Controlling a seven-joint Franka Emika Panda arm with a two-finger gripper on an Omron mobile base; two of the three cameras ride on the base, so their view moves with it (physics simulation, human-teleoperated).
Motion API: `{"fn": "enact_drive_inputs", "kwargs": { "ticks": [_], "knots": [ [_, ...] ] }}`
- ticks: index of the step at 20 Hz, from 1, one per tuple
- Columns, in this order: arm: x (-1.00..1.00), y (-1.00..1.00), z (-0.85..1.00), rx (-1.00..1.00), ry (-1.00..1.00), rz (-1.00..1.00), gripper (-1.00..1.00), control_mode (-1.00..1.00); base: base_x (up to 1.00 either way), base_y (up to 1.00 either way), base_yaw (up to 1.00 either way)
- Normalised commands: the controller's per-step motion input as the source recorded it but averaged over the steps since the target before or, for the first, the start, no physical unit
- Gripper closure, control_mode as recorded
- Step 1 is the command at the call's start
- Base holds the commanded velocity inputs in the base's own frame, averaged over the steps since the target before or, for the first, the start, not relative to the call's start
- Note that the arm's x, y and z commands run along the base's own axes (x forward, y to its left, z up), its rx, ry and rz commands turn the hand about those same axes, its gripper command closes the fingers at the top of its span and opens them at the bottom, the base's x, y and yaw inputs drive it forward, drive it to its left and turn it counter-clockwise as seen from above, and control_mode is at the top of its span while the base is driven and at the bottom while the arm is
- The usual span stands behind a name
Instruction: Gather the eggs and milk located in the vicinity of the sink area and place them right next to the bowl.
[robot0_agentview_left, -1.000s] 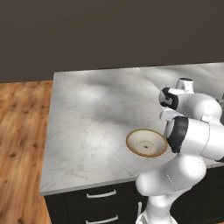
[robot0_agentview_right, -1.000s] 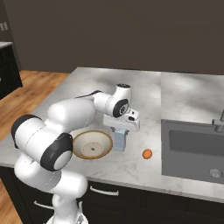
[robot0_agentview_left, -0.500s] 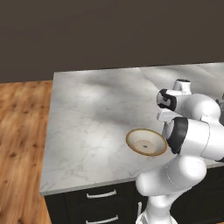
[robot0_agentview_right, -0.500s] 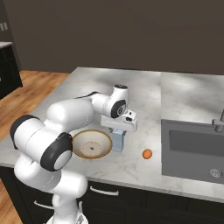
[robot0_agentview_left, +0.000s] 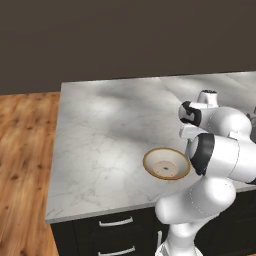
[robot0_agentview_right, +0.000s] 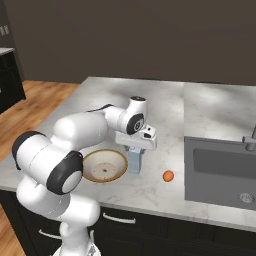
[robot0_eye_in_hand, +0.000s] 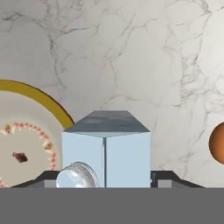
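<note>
Milk (robot0_agentview_right: 134, 161) stands upright on the marble counter (robot0_agentview_right: 165, 107), seen from the right base view, with the bowl (robot0_agentview_right: 104, 165) to its left, just beside it or touching; that view is too coarse to tell which. From the hand view the bowl's golden rim (robot0_eye_in_hand: 41, 101) curves in from the left edge and passes behind the carton's (robot0_eye_in_hand: 106, 148) left side, while the carton's gabled top and a round grey cap sit in the lower middle. The gripper (robot0_agentview_right: 135, 150) hangs straight over the carton, its fingers flanking the upper part of it; whether they are pressing the sides or have let go I cannot tell, since the tips are hardly visible. Right of the carton, well apart from it, the orange-brown egg (robot0_agentview_right: 168, 176) lies on the counter, and it shows cut off at the right edge of the hand view (robot0_eye_in_hand: 217, 143). Farthest right is the sink (robot0_agentview_right: 220, 172), its dark basin sunk into the counter, with the tap (robot0_agentview_right: 248, 141) at the frame edge.
</note>
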Motion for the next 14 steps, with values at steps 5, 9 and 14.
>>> {"fn": "enact_drive_inputs", "kwargs": {
  "ticks": [5, 9, 14],
  "knots": [
    [0.0, 0.01, 0.0, 0.0, 0.0, 0.0, -1.0, -1.0, 0.0, 0.0, 0.0],
    [-0.01, 0.0, 0.03, 0.0, 0.0, 0.0, -1.0, -1.0, 0.0, 0.0, 0.0],
    [-0.01, 0.0, 0.45, 0.0, 0.0, 0.0, -1.0, -1.0, 0.0, 0.0, 0.0]
  ]
}}
